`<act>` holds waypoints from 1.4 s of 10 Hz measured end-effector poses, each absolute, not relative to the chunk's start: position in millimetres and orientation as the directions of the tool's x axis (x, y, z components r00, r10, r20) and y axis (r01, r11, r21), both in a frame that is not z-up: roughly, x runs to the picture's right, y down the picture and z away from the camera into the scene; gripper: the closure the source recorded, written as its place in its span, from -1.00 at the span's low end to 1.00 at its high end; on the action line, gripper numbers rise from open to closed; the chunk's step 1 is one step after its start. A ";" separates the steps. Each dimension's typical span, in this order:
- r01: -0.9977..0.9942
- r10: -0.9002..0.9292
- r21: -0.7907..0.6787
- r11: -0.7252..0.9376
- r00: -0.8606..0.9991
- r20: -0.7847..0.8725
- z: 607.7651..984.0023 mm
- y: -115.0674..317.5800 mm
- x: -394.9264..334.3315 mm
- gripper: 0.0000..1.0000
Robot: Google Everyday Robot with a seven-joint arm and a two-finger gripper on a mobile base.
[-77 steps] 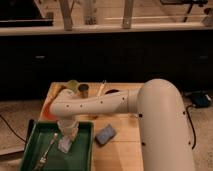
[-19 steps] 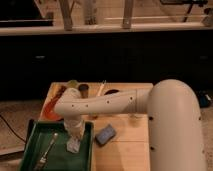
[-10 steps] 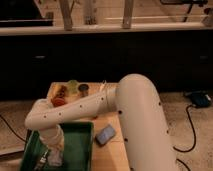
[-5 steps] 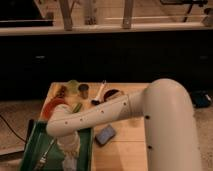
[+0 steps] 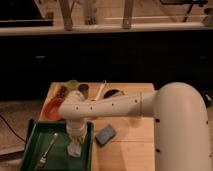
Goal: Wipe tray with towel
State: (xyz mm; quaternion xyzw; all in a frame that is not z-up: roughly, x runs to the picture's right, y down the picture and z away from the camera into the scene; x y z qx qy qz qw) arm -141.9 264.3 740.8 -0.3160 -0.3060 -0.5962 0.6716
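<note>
A green tray (image 5: 35,131) lies at the table's front left corner. A silver fork (image 5: 47,150) lies in its left half. A small pale towel (image 5: 75,149) lies on the tray floor in the right half. My gripper (image 5: 76,141) points straight down from the white arm (image 5: 115,106) and is shut on the towel, pressing it onto the tray. The fingertips are hidden against the towel.
A blue-grey sponge (image 5: 105,135) lies on the wooden table (image 5: 130,142) just right of the tray. Behind the tray are an orange bowl (image 5: 52,107), two cups (image 5: 73,86), a dark bowl (image 5: 114,93) and a pale utensil (image 5: 100,90). A dark counter front stands behind the table.
The gripper and towel have slid right and a little toward the tray's back from the front middle. The arm's elbow has swung right. The fork and sponge have not moved.
</note>
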 end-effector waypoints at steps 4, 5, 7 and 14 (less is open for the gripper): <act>0.997 -0.601 -0.005 0.077 0.050 0.797 738.8 250.7 -174.0 0.95; 0.997 -0.601 -0.005 0.077 0.050 0.798 738.9 250.7 -173.7 0.95; 0.997 -0.600 -0.006 0.078 0.051 0.798 739.1 251.2 -173.2 0.95; 0.997 -0.600 -0.005 0.077 0.050 0.799 738.8 251.6 -173.6 0.95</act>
